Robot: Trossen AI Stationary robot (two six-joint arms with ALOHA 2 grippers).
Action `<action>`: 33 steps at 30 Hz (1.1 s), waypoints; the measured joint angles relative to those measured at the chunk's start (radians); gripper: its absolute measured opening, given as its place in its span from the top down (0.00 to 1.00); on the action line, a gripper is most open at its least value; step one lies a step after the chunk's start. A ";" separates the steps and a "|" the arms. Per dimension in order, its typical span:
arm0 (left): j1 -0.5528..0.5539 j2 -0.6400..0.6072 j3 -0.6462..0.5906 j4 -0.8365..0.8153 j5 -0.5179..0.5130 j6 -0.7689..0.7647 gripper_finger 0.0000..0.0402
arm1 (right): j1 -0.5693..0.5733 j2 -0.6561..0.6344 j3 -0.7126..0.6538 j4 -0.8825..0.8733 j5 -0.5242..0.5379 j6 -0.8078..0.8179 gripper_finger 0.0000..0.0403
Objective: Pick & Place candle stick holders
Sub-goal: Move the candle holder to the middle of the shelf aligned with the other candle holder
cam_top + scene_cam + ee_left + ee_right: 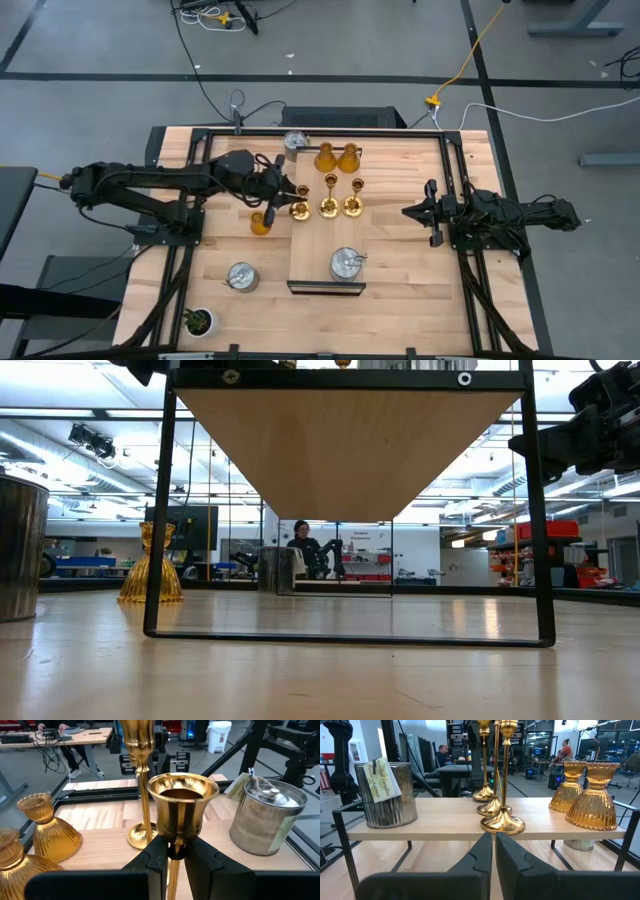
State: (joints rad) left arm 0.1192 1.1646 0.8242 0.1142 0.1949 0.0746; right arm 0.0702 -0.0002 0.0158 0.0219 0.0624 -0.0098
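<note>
Left claw (pixel 175 852) pinches a gold holder's (pixel 182 807) stem, seemingly above the shelf (pixel 310 255); right claw (pixel 493 851) pressed together.

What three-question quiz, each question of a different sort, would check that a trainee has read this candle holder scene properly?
1. True or false: the right gripper holds an amber holder.
2. The left gripper has its jaws shut on: A) a gold holder, B) a silver holder, C) the potted plant.
3. How many amber holders stand on the raised shelf?

Key
1. False: its jaws are shut on nothing, off to the side of the shelf.
2. A: it grips the gold holder by the stem, just under the cup.
3. Two; a third amber holder stands on the table beside the shelf.
</note>
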 joint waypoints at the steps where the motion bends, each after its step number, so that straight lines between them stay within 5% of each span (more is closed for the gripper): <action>1: 0.000 0.003 0.000 0.001 0.000 0.000 0.87 | 0.000 0.000 0.000 0.000 0.000 0.000 0.93; 33: 0.002 0.015 0.000 0.044 -0.030 0.023 0.87 | 0.000 0.000 0.000 0.000 0.000 0.000 0.93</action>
State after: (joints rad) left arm 0.1215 1.1797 0.8242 0.1585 0.1650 0.0978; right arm 0.0702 -0.0002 0.0160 0.0219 0.0628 -0.0097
